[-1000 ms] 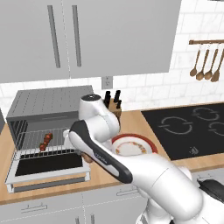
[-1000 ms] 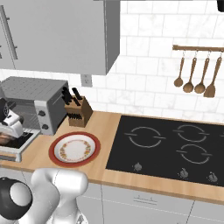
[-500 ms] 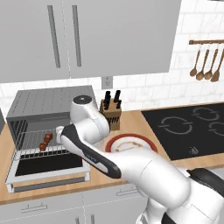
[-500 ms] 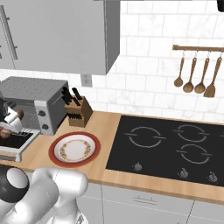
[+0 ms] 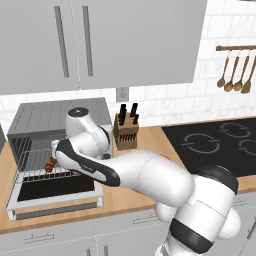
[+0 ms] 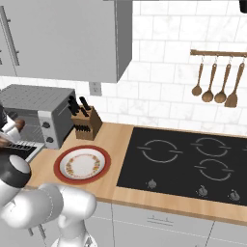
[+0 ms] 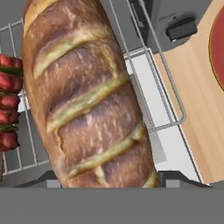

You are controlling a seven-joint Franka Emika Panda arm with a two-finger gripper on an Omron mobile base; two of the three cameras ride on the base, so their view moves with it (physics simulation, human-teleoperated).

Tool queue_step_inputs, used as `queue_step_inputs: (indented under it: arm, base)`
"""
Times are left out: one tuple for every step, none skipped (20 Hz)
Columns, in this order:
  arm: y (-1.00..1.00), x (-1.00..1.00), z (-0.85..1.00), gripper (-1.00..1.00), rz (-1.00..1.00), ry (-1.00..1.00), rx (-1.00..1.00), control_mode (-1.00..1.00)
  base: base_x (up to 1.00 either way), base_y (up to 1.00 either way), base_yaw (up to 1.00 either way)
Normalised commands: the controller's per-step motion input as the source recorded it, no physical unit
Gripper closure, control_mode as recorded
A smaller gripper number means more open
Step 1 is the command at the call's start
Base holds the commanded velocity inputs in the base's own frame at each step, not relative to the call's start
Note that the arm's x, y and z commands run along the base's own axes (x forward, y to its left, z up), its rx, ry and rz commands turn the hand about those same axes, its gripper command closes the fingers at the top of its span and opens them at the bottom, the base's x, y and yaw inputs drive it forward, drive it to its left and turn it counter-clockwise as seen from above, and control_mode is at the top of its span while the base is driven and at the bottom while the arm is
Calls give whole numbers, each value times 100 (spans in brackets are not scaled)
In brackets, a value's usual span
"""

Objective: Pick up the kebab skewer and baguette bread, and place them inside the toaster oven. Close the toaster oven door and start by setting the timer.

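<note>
Claw gripping the bread (image 7: 87, 96) over the oven (image 5: 60, 125), whose door (image 5: 55, 197) lies open. Skewer (image 7: 8, 105) already on the rack (image 5: 35, 162). Remaining, by judgement: release bread, shut door, set timer.

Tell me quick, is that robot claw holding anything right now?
Gripper: closed on the baguette, holding it over the toaster oven's wire rack, beside the kebab skewer.
</note>
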Motion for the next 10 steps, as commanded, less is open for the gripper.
queue_step_inputs:
  arm:
    - [0,27,-6,100,-12,10,0,-100]
    - [0,19,-13,100,-13,15,0,-100]
    - [0,16,-25,100,-13,15,0,-100]
    - [0,24,-35,100,-13,11,0,-100]
    - [0,21,-34,100,-12,8,0,-100]
    - [0,24,-37,100,-12,9,0,-100]
    - [0,24,-33,100,-12,7,0,-100]
    - [0,21,-32,100,-12,8,0,-100]
    - [0,21,-29,100,-11,5,0,-100]
    - [0,22,-24,100,-11,3,0,-100]
  base:
    - [0,0,0]
    - [0,0,0]
    - [0,0,0]
    - [0,0,0]
    - [0,0,0]
    - [0,0,0]
    - [0,0,0]
    - [0,0,0]
    - [0,0,0]
    - [0,0,0]
